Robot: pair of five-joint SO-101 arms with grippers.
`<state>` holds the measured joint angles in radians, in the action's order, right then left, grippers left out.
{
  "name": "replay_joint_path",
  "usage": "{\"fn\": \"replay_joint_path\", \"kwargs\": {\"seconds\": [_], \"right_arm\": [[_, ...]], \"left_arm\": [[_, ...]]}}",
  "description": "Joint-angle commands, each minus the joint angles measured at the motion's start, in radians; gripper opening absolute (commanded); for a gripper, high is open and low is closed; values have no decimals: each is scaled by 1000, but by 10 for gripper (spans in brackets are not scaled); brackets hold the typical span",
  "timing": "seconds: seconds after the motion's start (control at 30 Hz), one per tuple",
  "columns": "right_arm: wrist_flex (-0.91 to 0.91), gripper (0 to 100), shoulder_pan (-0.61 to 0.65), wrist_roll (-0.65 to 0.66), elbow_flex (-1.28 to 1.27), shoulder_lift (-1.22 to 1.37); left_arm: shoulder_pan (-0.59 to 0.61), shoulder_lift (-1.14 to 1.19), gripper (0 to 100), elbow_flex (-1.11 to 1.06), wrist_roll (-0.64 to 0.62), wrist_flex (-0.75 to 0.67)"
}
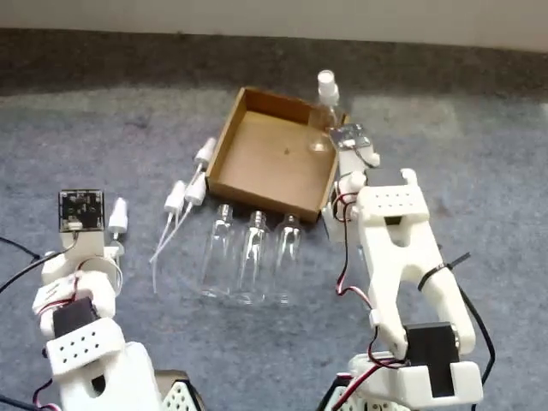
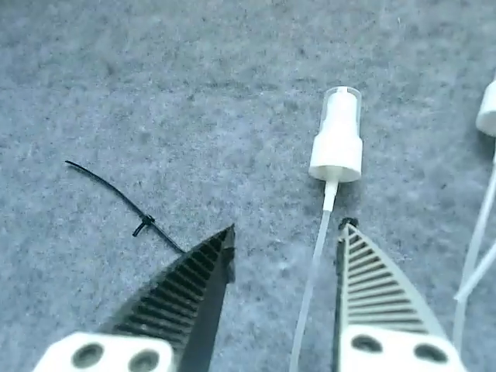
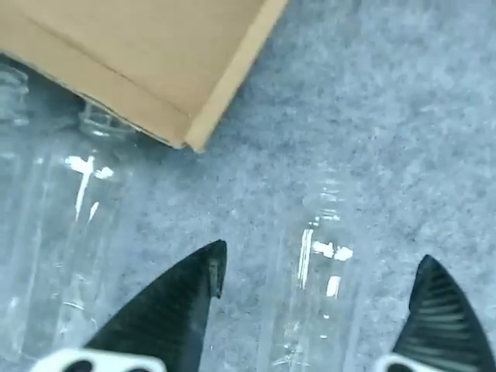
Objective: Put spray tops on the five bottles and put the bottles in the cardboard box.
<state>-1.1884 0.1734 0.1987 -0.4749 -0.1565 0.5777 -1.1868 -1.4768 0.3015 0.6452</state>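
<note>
Left fingers point(image 2: 194, 302): released, part open, tips low over the grey bench point(image 2: 155, 77). Spray top point(image 2: 335, 147) lies flat just ahead of the tips. Its head sits beyond the pale finger, and its dip tube runs back through the gap, close along that finger's inner edge; contact cannot be told. The dark finger stands well clear of it. Black cable tie point(image 2: 116, 194) off the dark finger's outer side.

Right fingers point(image 3: 167, 310): released, wide apart, straddling a topless bottle point(image 3: 314, 294). It lies on the bench midway between them, neck pointing away past the tips, with a gap on either side. Cardboard box point(image 3: 139, 54) corner lies ahead of the tips, toward one finger.

Two more bare bottles point(image 1: 253, 248) lie outside that same finger, necks near the box wall. Capped bottle point(image 1: 325, 107) stands upright at the box's far corner, beyond the right fingers. Three loose tops point(image 1: 190, 184) lie between the left fingers and the box.
</note>
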Motion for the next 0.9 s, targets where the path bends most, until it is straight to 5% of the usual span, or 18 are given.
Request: {"fn": "replay_joint_path", "kwargs": {"seconds": [0.0,0.6,0.87], "right_arm": [[19,328,5,-8,13,24],[154,327,-58,-6,-62,166],[166,252,-62,-9,-74,168]], "left_arm": [[12,-13,207,-44,3,-77],[16,-13,207,-131,3,-153],[16,-13,207,-133,3,-153]]}}
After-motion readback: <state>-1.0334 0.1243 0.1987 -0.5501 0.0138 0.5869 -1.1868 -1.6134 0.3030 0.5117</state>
